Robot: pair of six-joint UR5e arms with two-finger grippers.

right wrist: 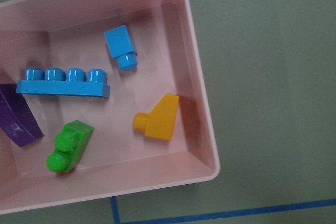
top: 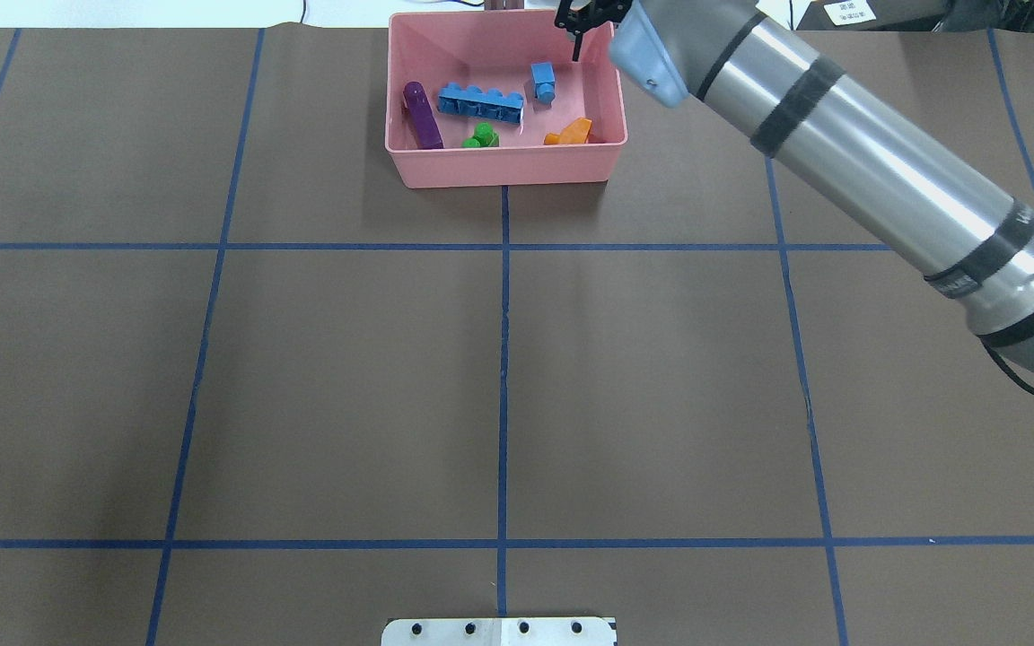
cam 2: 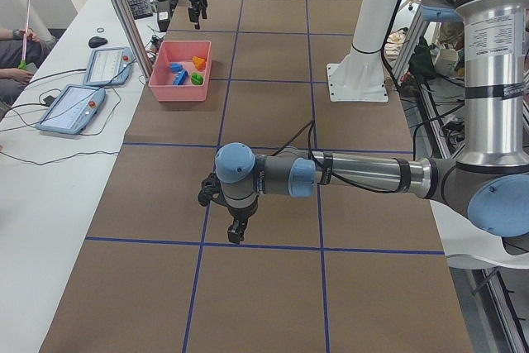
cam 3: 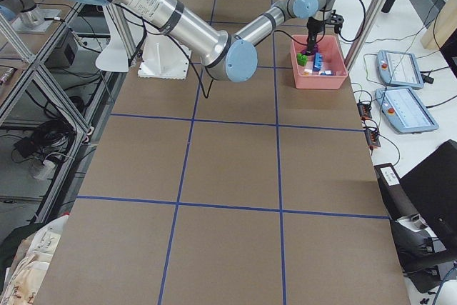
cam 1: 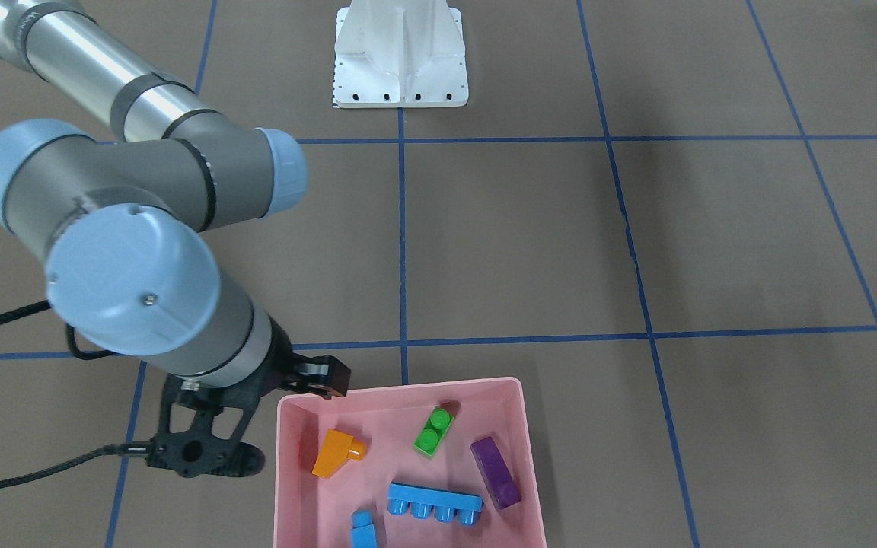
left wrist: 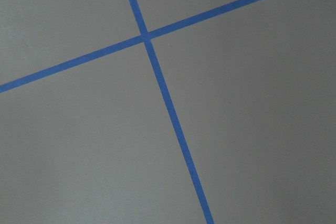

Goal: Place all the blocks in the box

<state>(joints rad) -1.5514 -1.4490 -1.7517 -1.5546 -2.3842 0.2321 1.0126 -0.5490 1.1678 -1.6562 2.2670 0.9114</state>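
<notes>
The pink box (cam 1: pixel 400 390) holds all the blocks: the orange sloped one (cam 1: pixel 336 453), the green two-stud (cam 1: pixel 433 431), the purple oblong (cam 1: pixel 495 472), the long blue four-stud (cam 1: pixel 433 502) and the tiny blue one (cam 1: pixel 363 530). The right wrist view looks down on the box (right wrist: pixel 207 129) with the orange block (right wrist: pixel 160 119) and the tiny blue block (right wrist: pixel 121 45) nearest its wall. My right gripper (top: pixel 582 36) hangs open and empty above the box's far right corner. My left gripper (cam 2: pixel 235 233) hovers over bare table far from the box; I cannot tell whether it is open or shut.
The white robot base (cam 1: pixel 400 53) stands at the table's robot side. Blue tape lines (left wrist: pixel 157 87) cross the brown table. Two teach pendants (cam 2: pixel 103 64) lie on the white side bench beside the box.
</notes>
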